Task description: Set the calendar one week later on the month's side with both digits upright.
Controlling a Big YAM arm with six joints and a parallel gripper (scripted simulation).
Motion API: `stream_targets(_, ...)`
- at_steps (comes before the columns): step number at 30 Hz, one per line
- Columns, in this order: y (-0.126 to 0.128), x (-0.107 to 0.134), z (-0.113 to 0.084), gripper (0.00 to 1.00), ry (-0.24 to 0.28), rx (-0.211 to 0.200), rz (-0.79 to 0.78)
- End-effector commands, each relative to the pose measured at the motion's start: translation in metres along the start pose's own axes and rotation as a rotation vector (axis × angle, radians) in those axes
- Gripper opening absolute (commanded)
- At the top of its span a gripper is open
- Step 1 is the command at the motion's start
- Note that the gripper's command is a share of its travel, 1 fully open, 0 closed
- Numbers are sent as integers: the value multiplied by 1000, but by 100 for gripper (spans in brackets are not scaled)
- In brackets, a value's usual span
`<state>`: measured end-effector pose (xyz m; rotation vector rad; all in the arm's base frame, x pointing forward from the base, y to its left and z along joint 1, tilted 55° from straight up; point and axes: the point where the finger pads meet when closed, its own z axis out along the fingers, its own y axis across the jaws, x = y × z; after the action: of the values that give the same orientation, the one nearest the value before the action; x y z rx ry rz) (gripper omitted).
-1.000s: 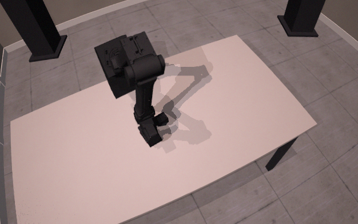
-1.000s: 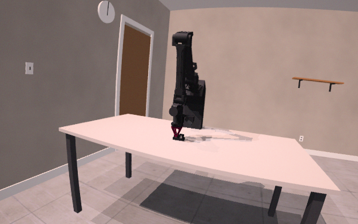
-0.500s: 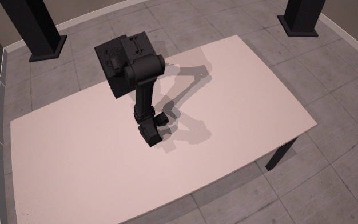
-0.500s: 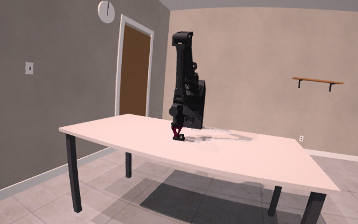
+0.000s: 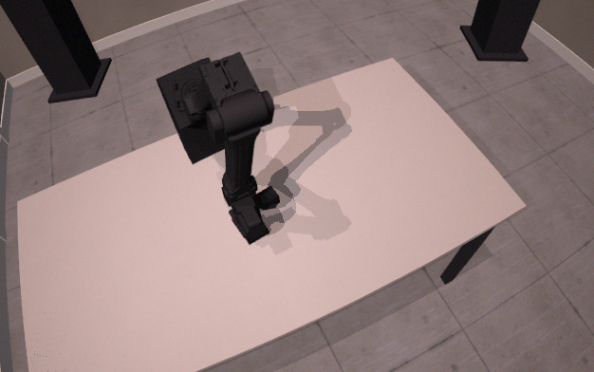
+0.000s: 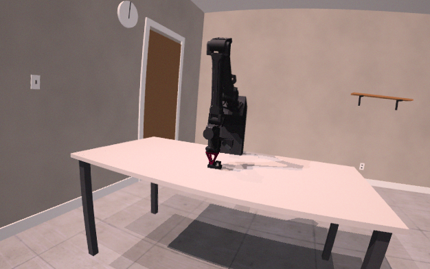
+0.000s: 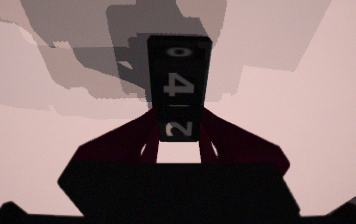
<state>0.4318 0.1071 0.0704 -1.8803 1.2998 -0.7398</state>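
Observation:
In the wrist view a dark calendar block (image 7: 180, 75) lies on the pale table (image 7: 305, 130). It shows white digits in a row: 0 at the far end, then 4, then 2 nearest me. A thin seam separates the 4 from the 2. I cannot make out the tray or the month's name. My gripper (image 7: 178, 111) (image 6: 213, 160) has dark red fingers that clamp both sides of the near cube with the 2 (image 7: 179, 129). In the exterior view the block (image 6: 215, 167) is a small dark shape resting on the table under the fingers. In the top view the arm (image 5: 239, 157) hides it.
The robot's black base (image 5: 190, 109) (image 6: 237, 130) stands at the table's back edge, just behind the gripper. The table (image 5: 380, 166) (image 6: 309, 192) stretches out on all sides. Black pillars (image 5: 57, 47) stand on the floor beyond it.

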Motion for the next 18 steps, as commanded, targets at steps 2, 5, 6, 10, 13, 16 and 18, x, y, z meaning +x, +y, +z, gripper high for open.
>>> stream_targets(2, 0, -7, 1, 25, -11, 8, 3)
stream_targets(5, 0, -7, 1, 25, -11, 8, 3)
stream_targets(6, 0, -7, 1, 25, -11, 8, 3)
stream_targets(10, 0, -7, 1, 25, -11, 8, 3)
stream_targets(13, 0, -7, 1, 25, -11, 8, 3)
stream_targets(16, 0, -7, 1, 29, -11, 8, 3)
stream_targets(18, 0, -7, 1, 33, -11, 8, 3)
